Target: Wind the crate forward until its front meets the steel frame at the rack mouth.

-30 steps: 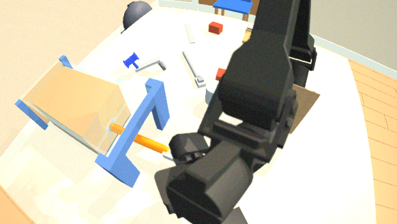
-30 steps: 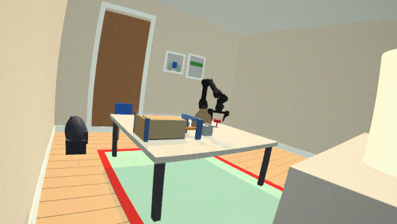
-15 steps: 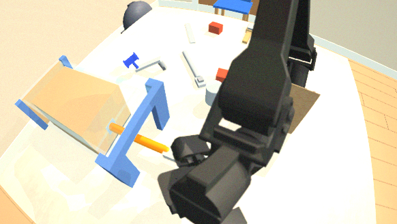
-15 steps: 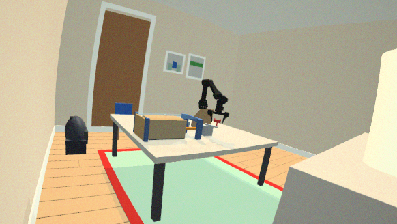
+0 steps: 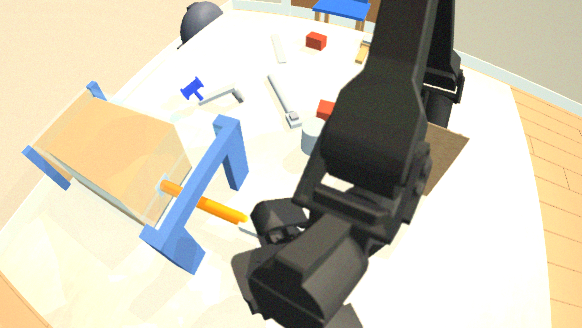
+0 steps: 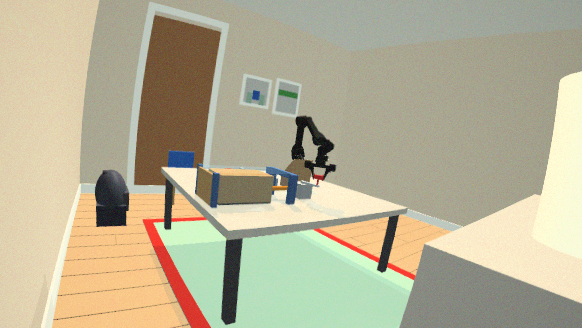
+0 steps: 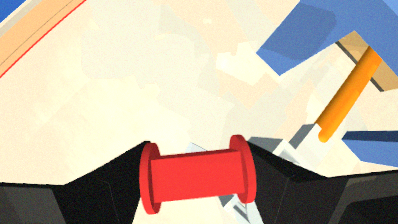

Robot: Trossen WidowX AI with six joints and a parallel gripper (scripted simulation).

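Winding remains: your hand (image 5: pixel 297 295) (image 6: pixel 319 175) (image 7: pixel 195 146) has the red handle (image 6: pixel 318 178) (image 7: pixel 197 176) gripped; beyond the blue frame (image 5: pixel 200 184) (image 6: pixel 291 189) (image 7: pixel 305 42) from it, the crate (image 5: pixel 110 145) (image 6: pixel 245 188) (image 7: pixel 387 75) sits short.

The arm (image 5: pixel 380 100) (image 6: pixel 312 130) is matte black throughout, with chunky, angular links and rounded housings at the joints. At the lower left and right of the wrist frame, the black fingers look smooth, flat-faced and tapered.
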